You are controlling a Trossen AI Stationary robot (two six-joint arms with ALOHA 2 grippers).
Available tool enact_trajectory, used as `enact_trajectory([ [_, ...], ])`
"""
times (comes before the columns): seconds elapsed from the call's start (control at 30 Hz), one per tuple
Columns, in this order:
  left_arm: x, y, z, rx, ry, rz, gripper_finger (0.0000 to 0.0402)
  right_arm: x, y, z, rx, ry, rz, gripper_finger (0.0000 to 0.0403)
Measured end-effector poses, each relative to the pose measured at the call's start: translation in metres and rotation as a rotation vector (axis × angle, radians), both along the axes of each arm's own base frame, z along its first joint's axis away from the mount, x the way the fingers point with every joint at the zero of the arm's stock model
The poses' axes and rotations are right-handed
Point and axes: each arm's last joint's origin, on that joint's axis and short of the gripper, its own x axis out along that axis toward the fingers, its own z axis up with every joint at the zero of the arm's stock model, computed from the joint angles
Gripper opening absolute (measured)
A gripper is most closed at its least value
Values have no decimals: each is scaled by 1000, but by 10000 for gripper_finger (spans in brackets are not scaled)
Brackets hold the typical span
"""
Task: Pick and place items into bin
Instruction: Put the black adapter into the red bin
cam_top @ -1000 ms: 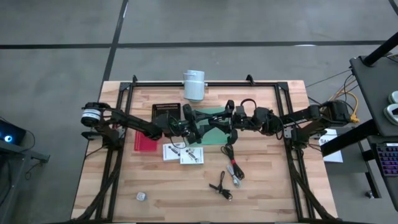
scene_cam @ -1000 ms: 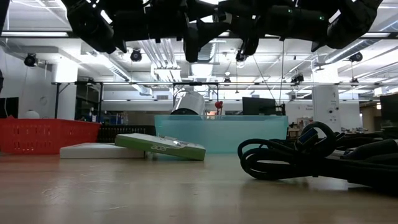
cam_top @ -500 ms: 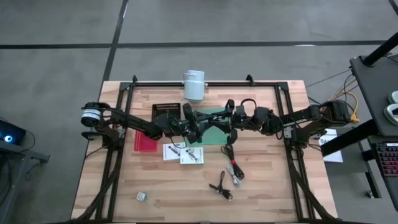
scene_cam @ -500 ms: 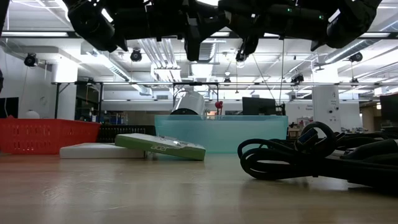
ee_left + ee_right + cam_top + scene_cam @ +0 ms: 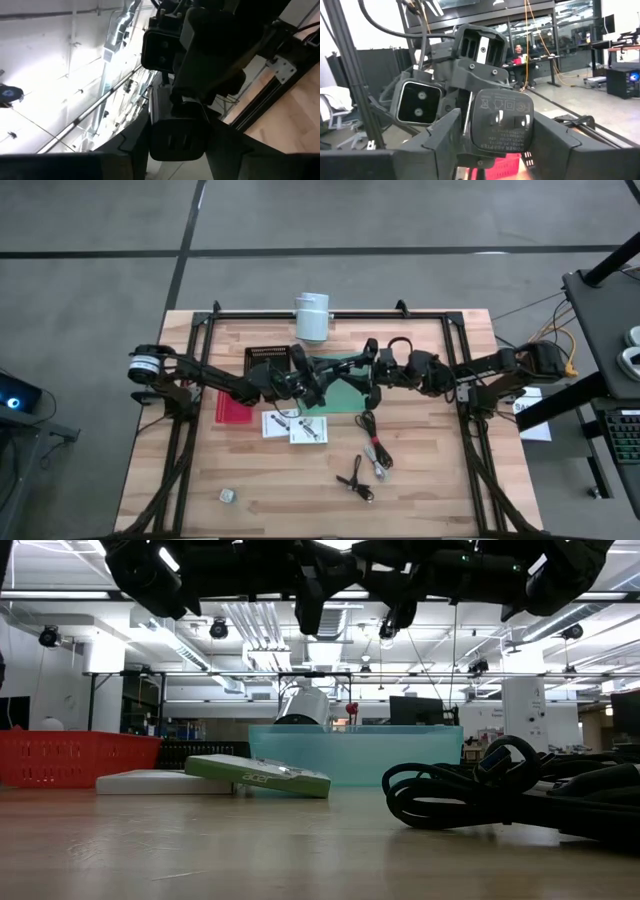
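Both arms meet high over the teal bin (image 5: 345, 383) at mid-table. The right gripper (image 5: 500, 150) is opening to let go of a black power adapter (image 5: 502, 125), label side toward its wrist camera. The left gripper (image 5: 177, 160) appears to grip the same adapter from the opposite end — a handover in the air. In the high view the two grippers sit nearly touching above the bin, fingers hard to separate.

Items left on the table: two white cards (image 5: 296, 426) just in front of the bin, a black cable bundle (image 5: 374, 445) to their right, a smaller dark cable piece (image 5: 355, 477) nearer the front edge, a small grey ball (image 5: 227, 496) at front left. A red basket (image 5: 235, 406) and a dark tray (image 5: 268, 360) lie left of the bin; a white cylinder (image 5: 312, 317) stands at the back edge.

Risks, as I judge them:
- Both grippers on one adapter — if one pulls away while the other holds, the adapter may twist or slip.
- Early release could drop it outside the bin.
- The arms are close; collision is possible.
- Any trailing cord could snag — none clearly visible.
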Motion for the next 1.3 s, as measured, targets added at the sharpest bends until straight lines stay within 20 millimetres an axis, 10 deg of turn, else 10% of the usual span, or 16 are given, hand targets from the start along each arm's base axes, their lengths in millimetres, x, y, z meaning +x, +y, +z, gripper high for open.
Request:
enact_trajectory([
  [0.63,-28,4,0,-166,126,296,135,-20,5,8,-121,172,14,200],
  [1.3,-82,5,0,-595,221,601,135,-23,4,-33,-252,553,25,201],
])
